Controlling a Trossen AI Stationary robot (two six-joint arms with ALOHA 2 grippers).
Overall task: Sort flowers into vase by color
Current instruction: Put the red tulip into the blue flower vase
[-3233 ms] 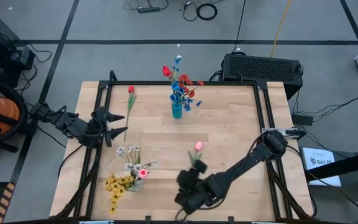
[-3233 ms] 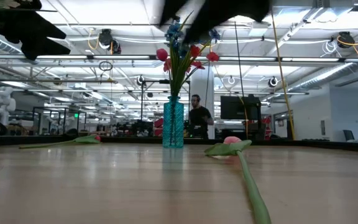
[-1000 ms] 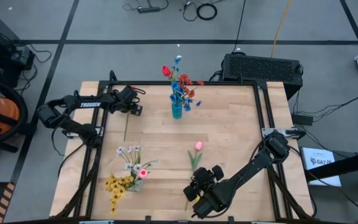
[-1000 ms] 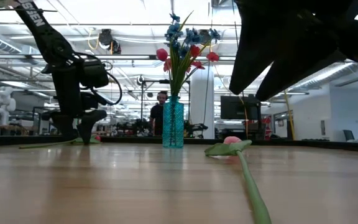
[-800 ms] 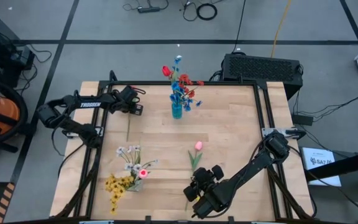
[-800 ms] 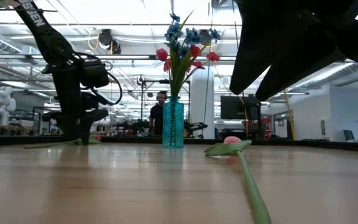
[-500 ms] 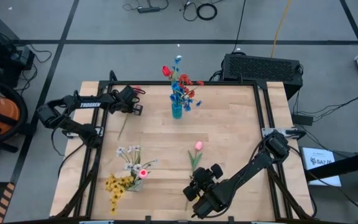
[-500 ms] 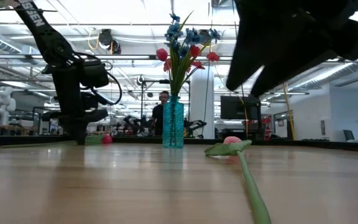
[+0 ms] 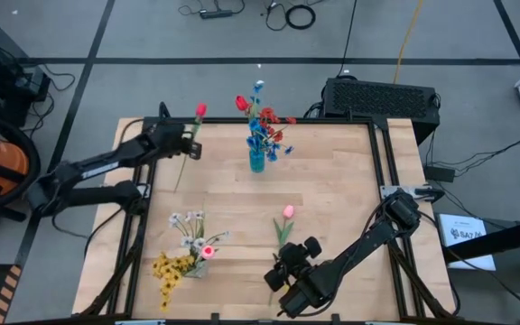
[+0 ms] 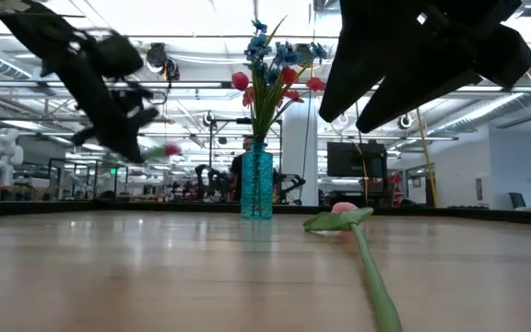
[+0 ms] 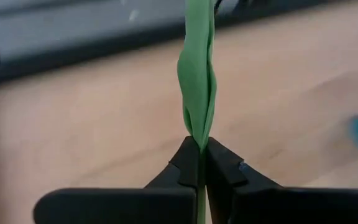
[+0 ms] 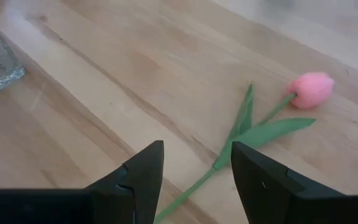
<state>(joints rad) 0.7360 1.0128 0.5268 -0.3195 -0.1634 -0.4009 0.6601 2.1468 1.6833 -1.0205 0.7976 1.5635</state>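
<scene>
A red flower (image 9: 200, 110) on a thin green stem hangs above the table's far left, with my left gripper (image 9: 190, 147) shut on the stem. Its red head (image 10: 169, 149) also shows in the low view. A blue vase (image 9: 257, 162) at the far middle holds red and blue flowers (image 9: 262, 117). A pink flower (image 9: 287, 212) lies flat on the table. My right gripper (image 12: 194, 180) stands open above its stem (image 12: 229, 155), fingers apart and touching nothing. My left gripper pinches the red flower's stem (image 11: 199, 140) between its two fingertips, just where a long green leaf (image 11: 197, 74) wraps it, below the head. The fingers come from the table's left and lie across the stem. The flower is lifted clear of the table, tilted, head toward the far edge.
A clear vase (image 9: 195, 264) near the front left holds white, yellow and pink flowers (image 9: 183, 244). Black frame rails (image 9: 382, 162) run along the table's left and right sides. Bare wood lies between the two vases.
My left gripper has shut on the red flower's stem at the table's far left and gone up with it. The flower, which lay flat on the table, now hangs clear of it. My right gripper has moved a little sideways and down.
</scene>
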